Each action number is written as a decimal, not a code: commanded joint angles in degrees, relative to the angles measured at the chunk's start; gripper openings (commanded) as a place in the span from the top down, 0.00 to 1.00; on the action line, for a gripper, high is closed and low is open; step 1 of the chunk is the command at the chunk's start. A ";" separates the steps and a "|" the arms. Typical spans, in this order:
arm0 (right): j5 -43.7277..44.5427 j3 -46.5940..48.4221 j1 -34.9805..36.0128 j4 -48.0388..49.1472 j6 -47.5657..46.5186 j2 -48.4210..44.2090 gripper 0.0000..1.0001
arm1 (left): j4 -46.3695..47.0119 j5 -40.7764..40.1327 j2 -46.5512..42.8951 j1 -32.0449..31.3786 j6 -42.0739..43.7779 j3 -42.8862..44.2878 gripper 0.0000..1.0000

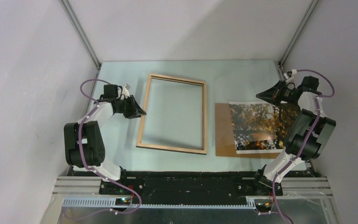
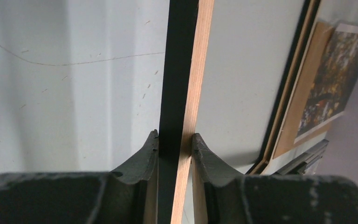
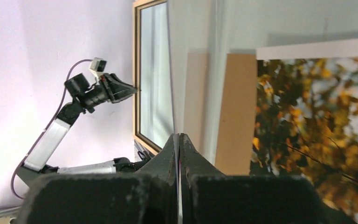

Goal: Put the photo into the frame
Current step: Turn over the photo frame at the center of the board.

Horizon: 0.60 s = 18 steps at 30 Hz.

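On the pale table (image 1: 121, 79) the frame (image 1: 142, 122) sits in the middle, wood side up, its left rail clamped by the left gripper (image 1: 141, 112), which should hold it level, while the right gripper (image 1: 261, 96), jaws closed on a thin clear sheet, is well above the far edge of the photo (image 1: 254, 126) on the brown board (image 1: 223, 130).

Light wood is showing on the upturned face of the frame (image 1: 204, 116), with black running along its edge. Right of the frame, the photo (image 1: 254, 123) is showing dark trees, orange-yellow leaves and white border strips, and the backing board (image 1: 223, 133) is showing plain brown.
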 commanded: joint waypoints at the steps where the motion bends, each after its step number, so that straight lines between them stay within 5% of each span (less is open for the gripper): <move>1: -5.42 2.27 2.11 9.70 10.63 -6.35 1.00 | 0.11 -7.27 1.45 -1.26 0.56 -1.07 1.00; 15: -5.39 2.28 13.25 42.30 45.09 -10.73 1.00 | 3.61 -8.92 5.70 -4.09 -4.24 -2.01 1.00; 18: -4.27 2.27 17.49 50.12 51.15 -8.41 1.00 | 4.49 -8.10 6.63 -4.65 -5.31 -2.92 0.93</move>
